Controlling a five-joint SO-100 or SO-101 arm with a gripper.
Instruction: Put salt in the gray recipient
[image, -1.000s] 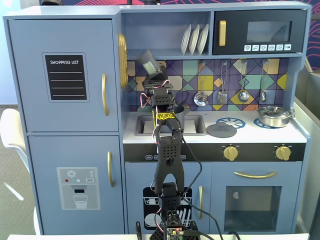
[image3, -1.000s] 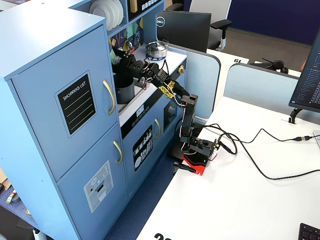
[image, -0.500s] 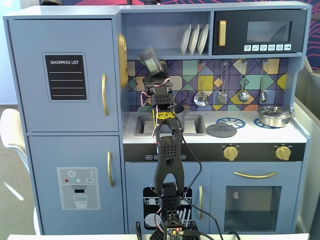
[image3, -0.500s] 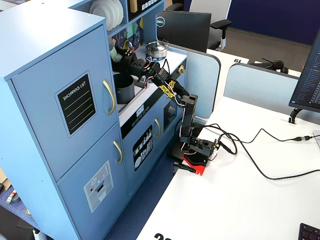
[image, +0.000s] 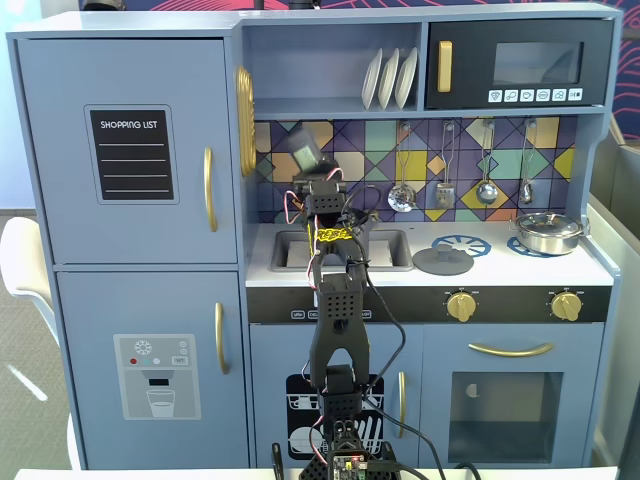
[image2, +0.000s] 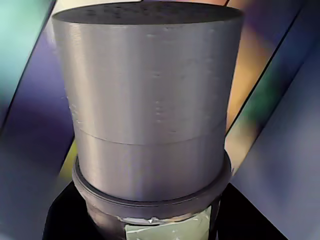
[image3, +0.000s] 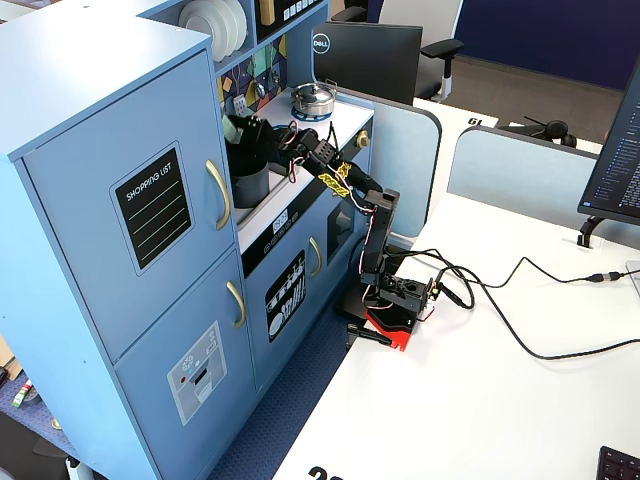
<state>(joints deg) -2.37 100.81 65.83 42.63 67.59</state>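
So your claw (image: 308, 163) is pinching the salt shaker (image: 303, 146) and has it up in the air in front of the tiled wall (image: 500, 145) of the toy kitchen (image: 130, 300), tilted over to the left in the front-on fixed view. In the wrist view the shaker (image2: 150, 105) pretty much fills the whole picture: gray cylinder, holed cap on top, a sliver of the pale green label at the bottom edge, colourful tiles blurred behind it.

The gray pot (image3: 249, 184) is sitting down in the sink area of the counter, best seen in the side fixed view, with the shaker (image3: 243, 131) held above it and close to it. From the front view your arm (image: 334, 320) blocks most of the pot, so only a bit of it peeks out to the right of the wrist (image: 362, 222).

Other stuff on the counter: the flat gray lid (image: 443, 261) lies right of the sink (image: 290, 252), and the shiny steel pan (image: 548, 232) is way over on the far right burner. Ladles (image: 402, 195) hang on the wall, white plates (image: 389, 78) stand on the shelf above.
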